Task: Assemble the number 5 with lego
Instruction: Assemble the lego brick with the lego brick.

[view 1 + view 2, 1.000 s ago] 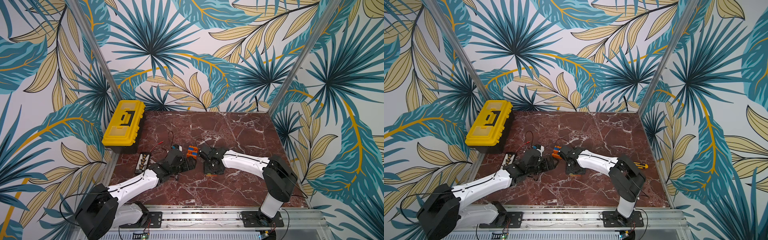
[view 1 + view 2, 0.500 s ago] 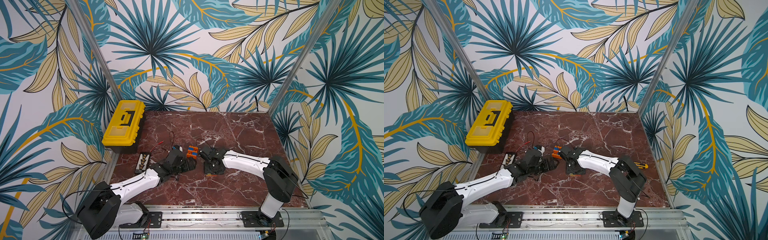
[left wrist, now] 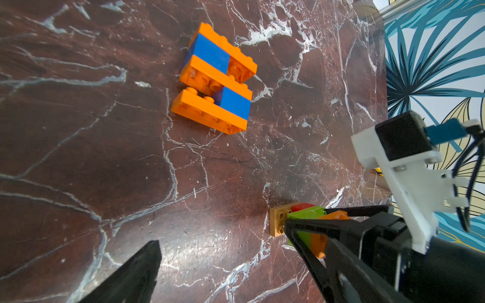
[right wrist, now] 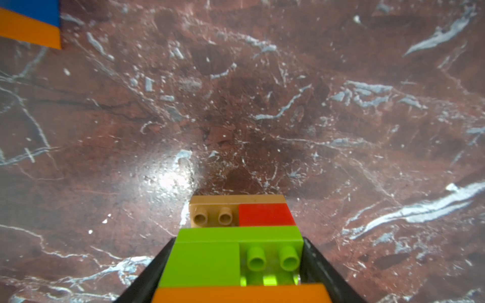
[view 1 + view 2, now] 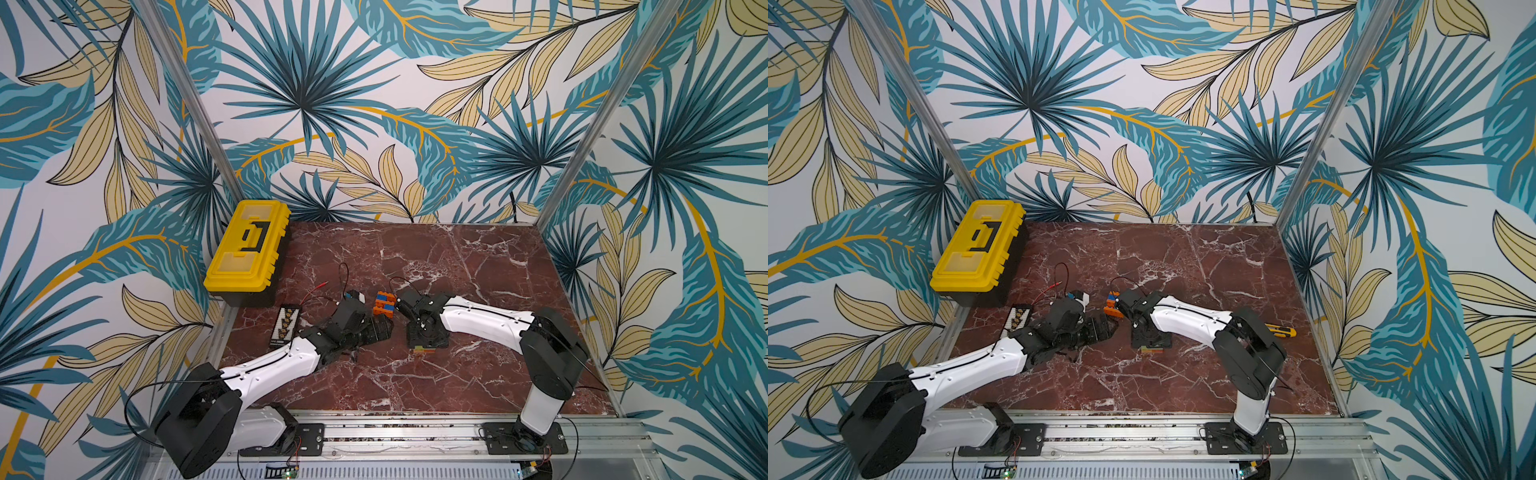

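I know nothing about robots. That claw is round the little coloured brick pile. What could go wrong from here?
The fingers of the right gripper flank the mixed brick stack, but a firm hold cannot be confirmed; lifted, it might slip or tip. The tan brick juts past the fingers and could catch on the table. The orange and blue piece lies near the open left gripper, so a sweep might knock it.

A red-brown marble table [image 5: 478, 266] is seen. A yellow toolbox [image 5: 245, 245] is set at ten o'clock and a black component strip [image 5: 284, 326] at nine. An orange-and-blue lego block [image 5: 384, 303] is laid near the centre. A tan, red, lime and orange lego stack [image 5: 424, 351] is found toward five o'clock from it, and a yellow utility knife [image 5: 1281, 331] at three.
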